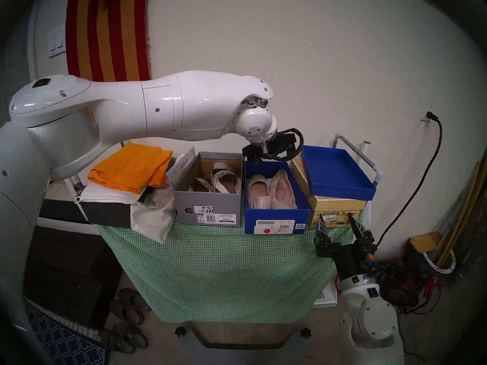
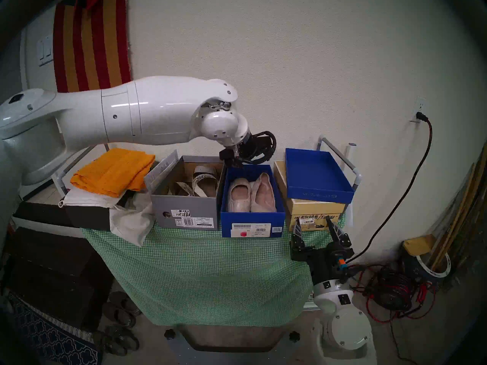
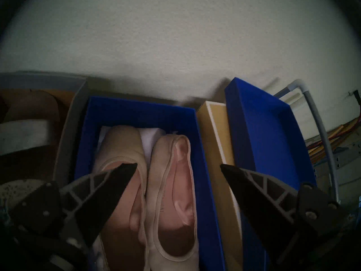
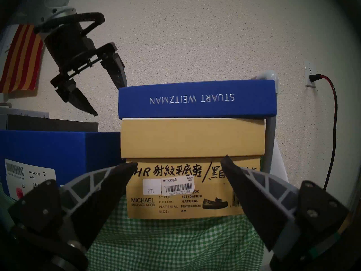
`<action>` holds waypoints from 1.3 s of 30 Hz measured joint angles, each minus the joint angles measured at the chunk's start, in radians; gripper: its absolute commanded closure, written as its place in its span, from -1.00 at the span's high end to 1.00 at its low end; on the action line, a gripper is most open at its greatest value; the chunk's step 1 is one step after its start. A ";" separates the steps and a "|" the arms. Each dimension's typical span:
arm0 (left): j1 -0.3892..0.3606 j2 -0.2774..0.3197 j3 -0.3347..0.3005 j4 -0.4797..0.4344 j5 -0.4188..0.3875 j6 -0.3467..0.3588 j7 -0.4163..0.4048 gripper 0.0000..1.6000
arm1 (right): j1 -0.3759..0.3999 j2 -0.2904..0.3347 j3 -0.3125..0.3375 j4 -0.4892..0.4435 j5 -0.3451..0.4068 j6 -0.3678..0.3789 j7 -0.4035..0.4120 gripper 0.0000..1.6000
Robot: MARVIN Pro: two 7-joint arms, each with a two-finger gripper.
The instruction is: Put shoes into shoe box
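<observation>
On the left lies an orange towel. Next is a grey box with sandals. Then the blue box: both shoes lie inside, side by side. Above its back edge hangs the left gripper, jaws wide, empty. Low at the right, the right gripper is also wide, empty.

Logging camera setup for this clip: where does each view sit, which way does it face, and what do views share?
Head left: high, looking down at the blue shoe box; both arms show.
Head right: nearly the same, shifted; left gripper above the box's far rim.
Left wrist: above the box, looking down at the beige flats; open fingers frame them.
Right wrist: low, level, facing the tan box; right gripper open.
Shared: blue lid in all four.
</observation>
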 measured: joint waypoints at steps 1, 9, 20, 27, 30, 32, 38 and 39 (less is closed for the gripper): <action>-0.005 0.005 0.000 -0.011 0.006 -0.010 0.004 1.00 | 0.000 0.000 0.000 0.000 0.000 0.000 0.000 1.00; -0.050 0.059 0.005 -0.133 0.132 -0.150 0.026 1.00 | 0.000 0.000 0.000 0.000 0.000 0.000 0.000 1.00; -0.136 0.152 0.027 -0.327 0.366 -0.355 0.101 1.00 | 0.000 0.000 0.000 0.000 0.000 0.000 0.000 1.00; -0.186 0.224 0.088 -0.467 0.539 -0.492 0.209 1.00 | 0.000 0.000 0.000 0.000 0.000 0.000 0.000 1.00; -0.202 0.254 0.113 -0.522 0.598 -0.544 0.257 1.00 | 0.000 0.000 0.000 0.000 0.000 0.000 0.000 1.00; -0.211 0.278 0.130 -0.562 0.638 -0.579 0.290 1.00 | 0.000 0.000 0.000 0.000 0.000 0.000 0.000 1.00; -0.232 0.348 0.179 -0.656 0.731 -0.655 0.368 1.00 | 0.000 0.000 0.000 0.000 0.000 0.000 0.000 1.00; -0.234 0.355 0.184 -0.663 0.740 -0.661 0.374 1.00 | 0.000 0.000 0.000 0.000 0.000 0.000 0.000 1.00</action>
